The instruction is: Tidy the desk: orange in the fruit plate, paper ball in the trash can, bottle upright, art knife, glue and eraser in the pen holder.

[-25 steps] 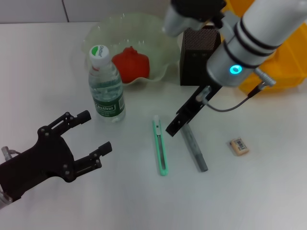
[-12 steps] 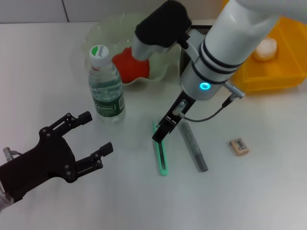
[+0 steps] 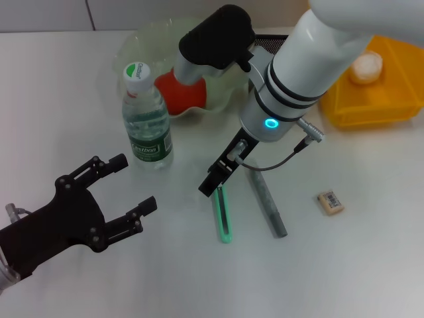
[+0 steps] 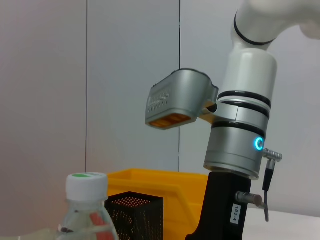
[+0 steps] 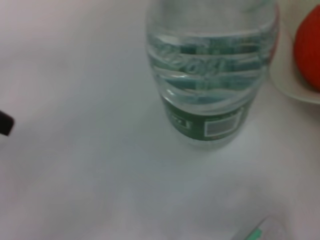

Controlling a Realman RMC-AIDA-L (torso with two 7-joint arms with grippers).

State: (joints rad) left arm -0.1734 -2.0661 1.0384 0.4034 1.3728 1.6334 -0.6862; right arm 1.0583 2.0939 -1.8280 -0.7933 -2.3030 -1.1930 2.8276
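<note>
We see a white table (image 3: 59, 99); on it stand an upright bottle (image 3: 146, 119), a clear fruit plate (image 3: 222, 79), a black pen holder (image 3: 260, 93), a yellow bin (image 3: 397, 99); art knife (image 3: 224, 215), grey glue stick (image 3: 268, 205), eraser (image 3: 330, 202) lie flat.

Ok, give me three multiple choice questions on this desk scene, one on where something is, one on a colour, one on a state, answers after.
1. Where is the eraser?
A. in the pen holder
B. on the desk, beyond the grey glue stick on the robot's right
C. in the fruit plate

2. What colour is the art knife?
A. green
B. yellow
C. black

3. How does the bottle stand?
A. on its side
B. upside down
C. upright

Answers: B, it lies alone on the desk; A, its body is green; C, its cap faces up.
</note>
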